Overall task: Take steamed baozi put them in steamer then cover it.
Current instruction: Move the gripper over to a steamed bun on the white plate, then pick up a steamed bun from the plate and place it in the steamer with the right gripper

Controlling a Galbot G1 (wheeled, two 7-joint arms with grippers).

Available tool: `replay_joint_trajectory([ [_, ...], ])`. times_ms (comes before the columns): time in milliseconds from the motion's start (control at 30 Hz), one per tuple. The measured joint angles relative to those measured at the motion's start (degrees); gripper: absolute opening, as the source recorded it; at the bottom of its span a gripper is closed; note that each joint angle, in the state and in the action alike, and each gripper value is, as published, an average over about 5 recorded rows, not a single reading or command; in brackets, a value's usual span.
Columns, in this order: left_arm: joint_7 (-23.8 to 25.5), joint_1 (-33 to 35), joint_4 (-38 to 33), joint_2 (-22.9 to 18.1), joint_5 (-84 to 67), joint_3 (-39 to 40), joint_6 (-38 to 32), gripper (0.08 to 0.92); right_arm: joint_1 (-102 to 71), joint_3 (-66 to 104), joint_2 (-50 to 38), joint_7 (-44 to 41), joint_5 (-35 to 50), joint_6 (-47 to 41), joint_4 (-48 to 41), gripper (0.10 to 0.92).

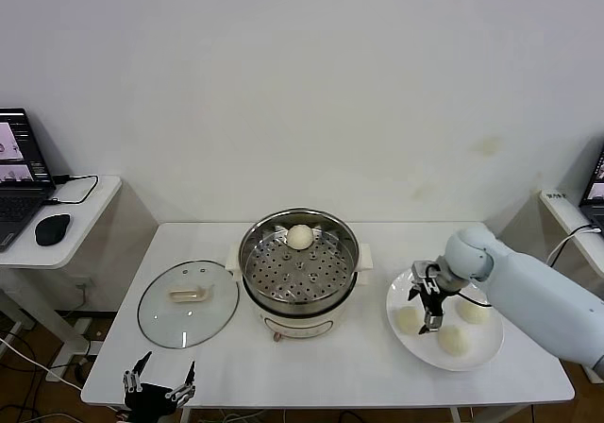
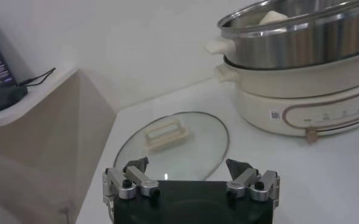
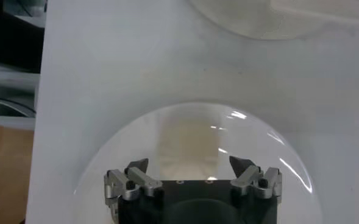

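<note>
The steel steamer [image 1: 300, 270] on its cream base stands mid-table with one baozi [image 1: 299, 237] on the far side of its perforated tray. Three baozi [image 1: 408, 319] lie on a white plate [image 1: 487, 352] at the right. My right gripper [image 1: 429, 302] hangs open and empty just above the plate, among the buns. In the right wrist view its fingers [image 3: 189, 163] are apart over a round glossy rim. The glass cover [image 1: 188, 302] lies flat left of the steamer. My left gripper [image 1: 159, 385] is open at the table's front edge, near the cover [image 2: 173, 143].
A side desk [image 1: 85, 206] with a laptop [image 1: 19, 173] and a mouse [image 1: 52, 228] stands at the left. The steamer [image 2: 301, 55] rises beyond the cover in the left wrist view. A wall runs behind the table.
</note>
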Motion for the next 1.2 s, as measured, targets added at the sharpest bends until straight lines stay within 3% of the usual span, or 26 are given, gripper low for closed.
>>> replay_joint_trajectory([
  [433,-0.11,0.04,0.25,-0.09,0.00,-0.01,-0.02,0.823,-1.28,0.68,0.59,1.55,-0.36,-0.40,-0.62,0.823],
  [533,-0.11,0.01,0.35,-0.14,0.01,0.09,-0.02,0.823,-1.54,0.89,0.56,1.74,-0.22,-0.50,-0.53,0.788],
  [733,-0.12,-0.17,0.51,-0.09,0.05,0.25,-0.02,0.823,-1.76,1.10,0.25,1.92,-0.01,-0.63,-0.42,0.642],
  [1200,0.00,-0.35,-0.49,0.02,0.16,0.40,-0.01,0.823,3.79,-1.12,-4.50,0.83,3.78,-2.23,3.05,0.622],
])
